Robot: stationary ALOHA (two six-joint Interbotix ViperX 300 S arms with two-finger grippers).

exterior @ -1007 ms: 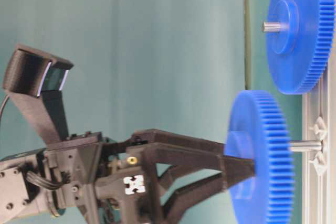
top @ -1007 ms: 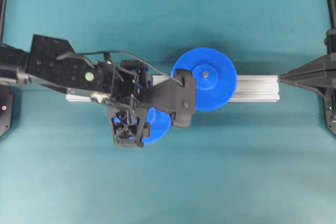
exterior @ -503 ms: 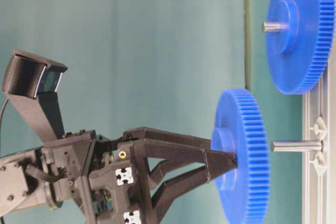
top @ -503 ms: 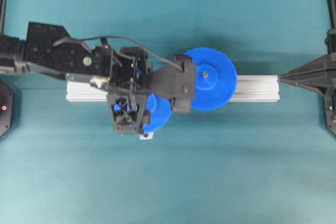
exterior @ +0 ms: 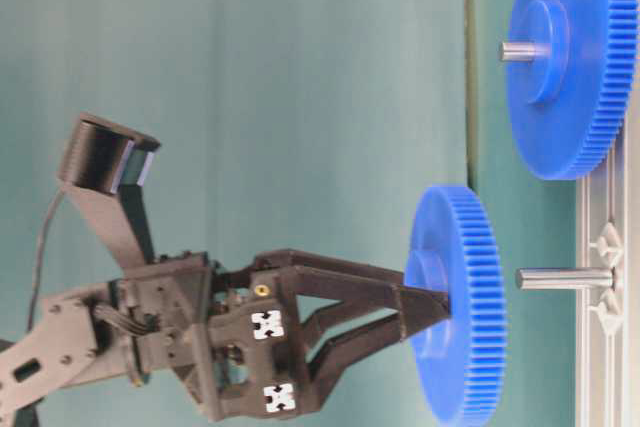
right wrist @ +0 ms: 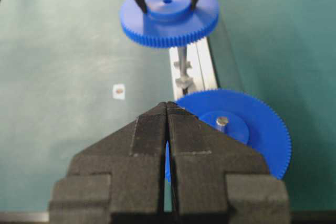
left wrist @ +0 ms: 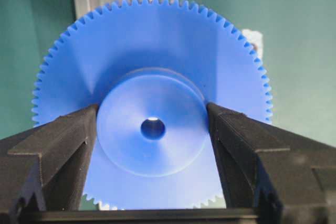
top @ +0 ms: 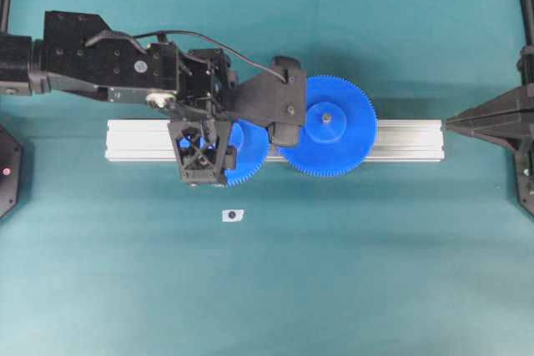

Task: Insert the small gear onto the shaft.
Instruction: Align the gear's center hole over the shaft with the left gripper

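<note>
The small gear [exterior: 460, 302] is blue, with a raised round hub, and it hangs flat above the rail. My left gripper [left wrist: 152, 111] is shut on that hub, one black finger on each side. In the table-level view the shaft [exterior: 563, 278], a thin grey pin, stands free, with a gap between its tip and the gear. The gear's centre hole lies roughly in line with the pin. The right wrist view shows the small gear [right wrist: 168, 17] over the shaft [right wrist: 182, 59]. In the overhead view the gear [top: 246, 152] hides the shaft. My right gripper [top: 446, 124] is shut and empty at the rail's right end.
The larger blue gear [top: 334, 127] sits on its own pin on the aluminium rail [top: 409, 139], its teeth close to the small gear's rim. A small white tag with a dark dot [top: 232, 215] lies on the green table in front of the rail.
My left gripper carried the small gear from in front of the rail to over it, at about the same height. The white tag came into view. The right arm stayed still.
</note>
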